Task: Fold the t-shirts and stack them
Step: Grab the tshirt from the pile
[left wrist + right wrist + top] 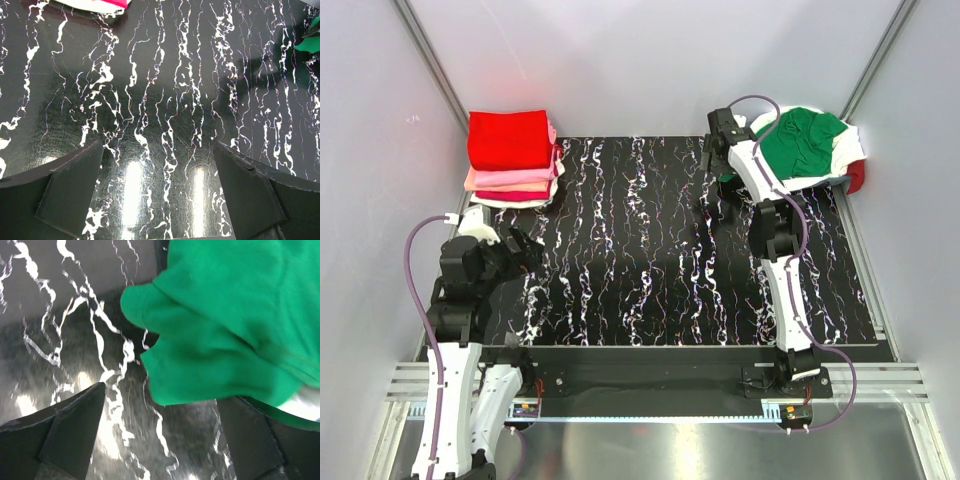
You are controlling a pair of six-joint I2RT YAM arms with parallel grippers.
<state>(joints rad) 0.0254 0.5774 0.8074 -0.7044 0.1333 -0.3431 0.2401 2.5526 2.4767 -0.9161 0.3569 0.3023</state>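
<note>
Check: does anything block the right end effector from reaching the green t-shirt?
Nothing visible does. The open right end effector hangs at the edge of the green t-shirt, whose edge already lies between its fingers, with only the black mat beneath.

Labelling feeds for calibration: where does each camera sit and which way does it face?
Top external: above and behind the robot, looking down at the black white-veined mat; left arm and right arm show.
Left wrist: on the left arm, facing bare mat; open left tool frames it.
Right wrist: on the right arm, facing the bright green cloth t-shirt; open right tool shows.
Shared: both wrist views catch mat and green shirt.
</note>
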